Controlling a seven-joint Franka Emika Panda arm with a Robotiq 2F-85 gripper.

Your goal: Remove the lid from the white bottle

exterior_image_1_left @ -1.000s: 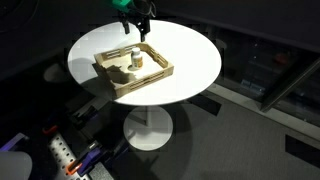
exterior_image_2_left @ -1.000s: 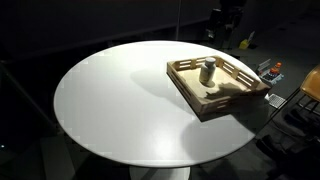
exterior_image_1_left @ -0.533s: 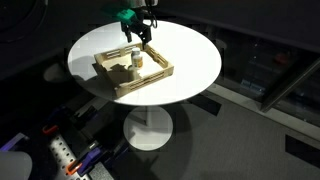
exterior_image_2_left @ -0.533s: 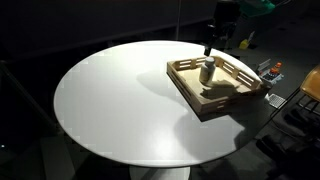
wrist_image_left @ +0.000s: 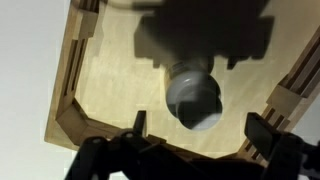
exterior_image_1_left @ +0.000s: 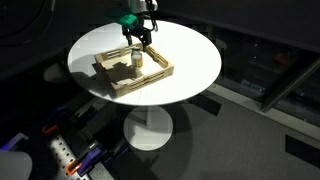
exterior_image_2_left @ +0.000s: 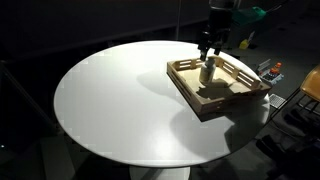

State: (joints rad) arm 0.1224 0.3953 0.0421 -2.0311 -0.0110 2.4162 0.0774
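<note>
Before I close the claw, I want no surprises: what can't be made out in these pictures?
White bottle: its cap seam is blurred and shadowed in the wrist view.
Bottle top in an exterior view: too small, crowded by the claw.
Claw-to-bottle height: neither exterior view settles it.
Wooden tray: cut off by the wrist view's edges.

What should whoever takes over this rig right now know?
Gripper: open, hovers just above the small white bottle; in the wrist view its fingers stand either side of the bottle, not gripping.
Bottle: upright inside the light wooden tray on the round white table, round lid on.
Done: approach only.
Left: lower, close on the lid, take it off.
</note>
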